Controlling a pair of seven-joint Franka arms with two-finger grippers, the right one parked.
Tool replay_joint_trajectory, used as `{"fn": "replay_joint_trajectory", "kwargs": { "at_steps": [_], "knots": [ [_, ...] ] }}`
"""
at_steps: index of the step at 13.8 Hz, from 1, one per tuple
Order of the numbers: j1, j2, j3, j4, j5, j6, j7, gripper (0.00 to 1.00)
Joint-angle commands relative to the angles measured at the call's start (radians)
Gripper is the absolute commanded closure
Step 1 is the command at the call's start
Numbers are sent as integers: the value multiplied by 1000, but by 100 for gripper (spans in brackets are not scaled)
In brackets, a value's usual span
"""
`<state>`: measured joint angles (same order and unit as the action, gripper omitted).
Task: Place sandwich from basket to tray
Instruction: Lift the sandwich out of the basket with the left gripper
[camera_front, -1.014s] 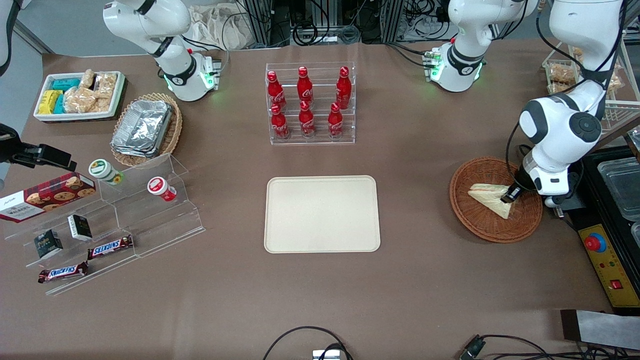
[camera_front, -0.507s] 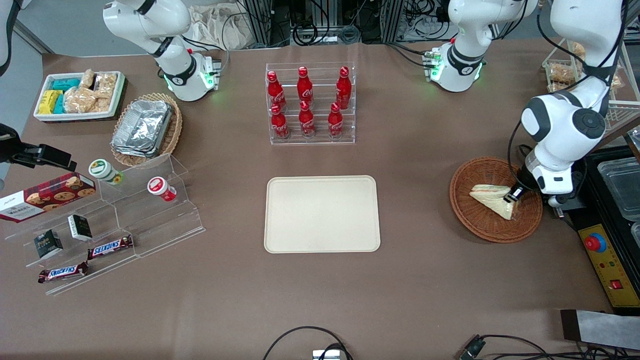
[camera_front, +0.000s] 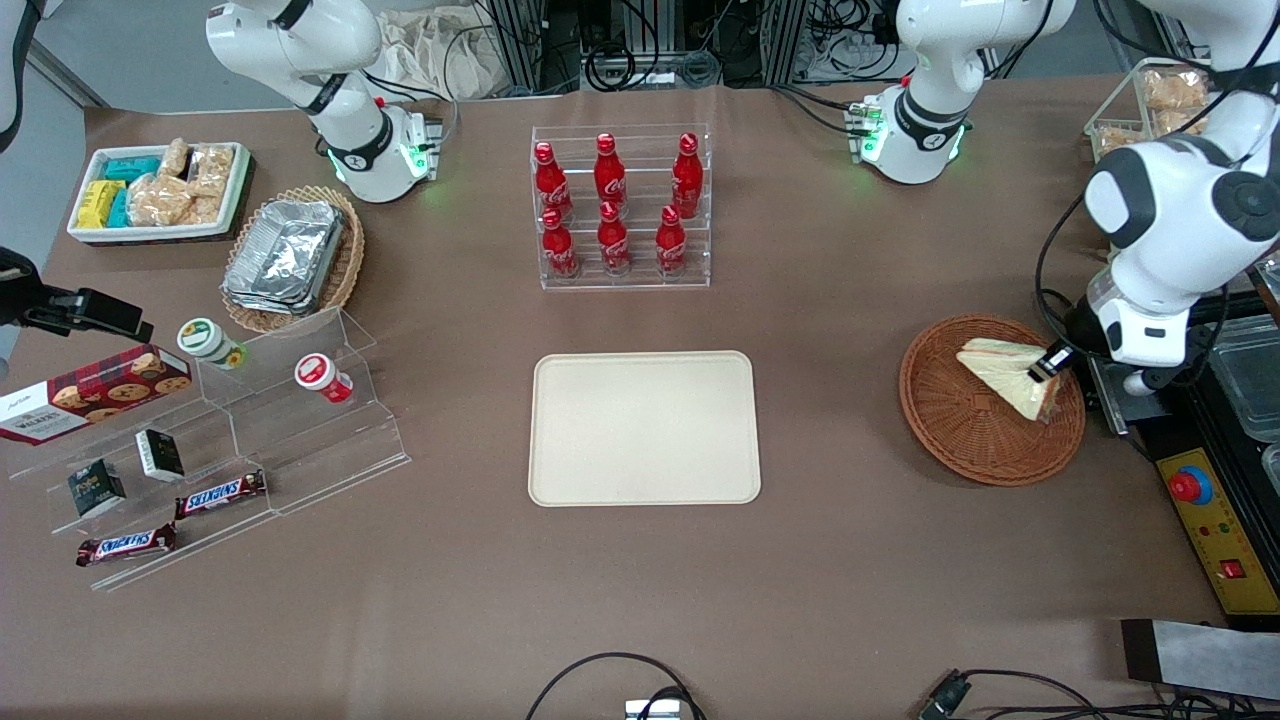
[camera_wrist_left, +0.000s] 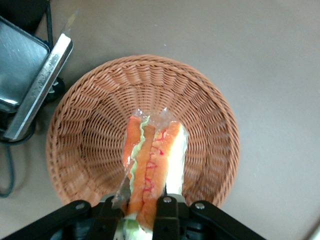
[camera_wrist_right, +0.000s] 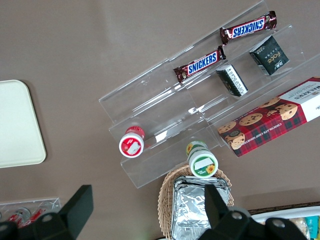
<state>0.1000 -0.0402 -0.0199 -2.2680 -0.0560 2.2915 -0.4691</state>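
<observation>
The sandwich (camera_front: 1005, 376) is a pale bread wedge in clear wrap, hanging above the round reddish-brown wicker basket (camera_front: 960, 425) at the working arm's end of the table. My gripper (camera_front: 1050, 364) is shut on the sandwich's edge. In the left wrist view the sandwich (camera_wrist_left: 150, 160) shows its orange and green filling, pinched in my gripper (camera_wrist_left: 139, 217), with the basket (camera_wrist_left: 90, 130) below it. The cream-beige tray (camera_front: 643, 427) lies bare at the table's middle, toward the parked arm from the basket.
A clear rack of red cola bottles (camera_front: 620, 208) stands farther from the front camera than the tray. A control box with a red button (camera_front: 1190, 487) and metal trays (camera_front: 1245, 370) lie beside the basket. Snack shelves (camera_front: 210, 440) sit toward the parked arm's end.
My gripper has risen with the sandwich, lifting it off the basket floor and shifting it slightly away from the front camera.
</observation>
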Motion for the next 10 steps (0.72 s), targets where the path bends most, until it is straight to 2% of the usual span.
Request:
{"fn": "replay_joint_trajectory", "kwargs": {
  "at_steps": [1,3,4,10],
  "knots": [
    [-2,-12,-47,132,34,-182,32,86],
    [-2,-17,-100,188,100,-263,35,86],
    [-2,-17,-129,202,110,-277,35,86],
    [-2,-10,-273,248,111,-314,89,86]
  ]
}}
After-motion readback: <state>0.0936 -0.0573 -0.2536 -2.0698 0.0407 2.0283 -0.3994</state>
